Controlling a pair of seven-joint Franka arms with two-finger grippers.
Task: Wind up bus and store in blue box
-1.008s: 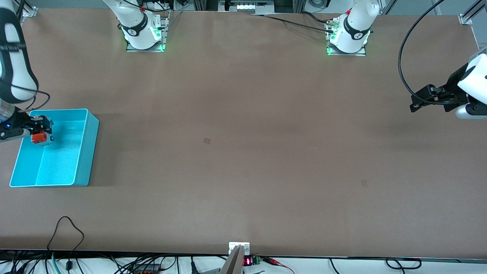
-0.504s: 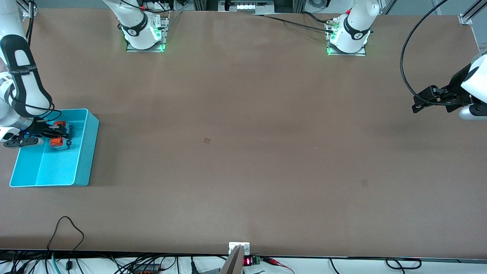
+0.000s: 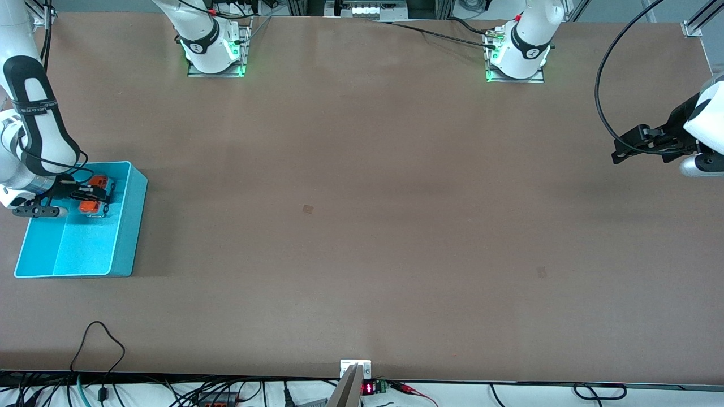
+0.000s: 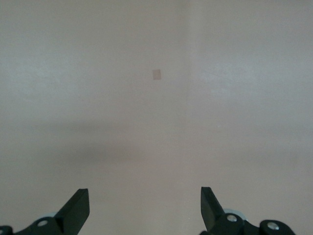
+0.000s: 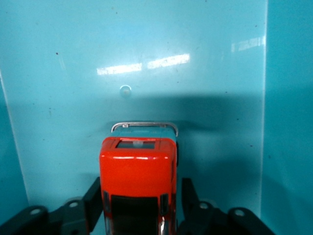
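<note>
Storage is nearly finished, as we judge it: the bus (image 3: 93, 195) is already inside the blue box (image 3: 127, 226), low at the end of the box farther from the front camera, and only the letting go and the pull-back seem to be left. We cannot tell from these views whether the winding was done. Our right gripper (image 3: 90, 196) is down in the box with its fingers (image 5: 92, 198) against both sides of the bus; in the right wrist view the orange body (image 5: 138, 188) sits between them over the box floor, and we cannot tell whether it touches the floor. Compared with half a second ago, the bus has moved a little closer to the box's farther end wall, and a second ago it was held higher, near the box's outer wall. Our left gripper (image 3: 622, 150) waits over bare desk (image 3: 362, 226) at the left arm's end, fingers (image 4: 76, 208) apart and empty, much as before.
</note>
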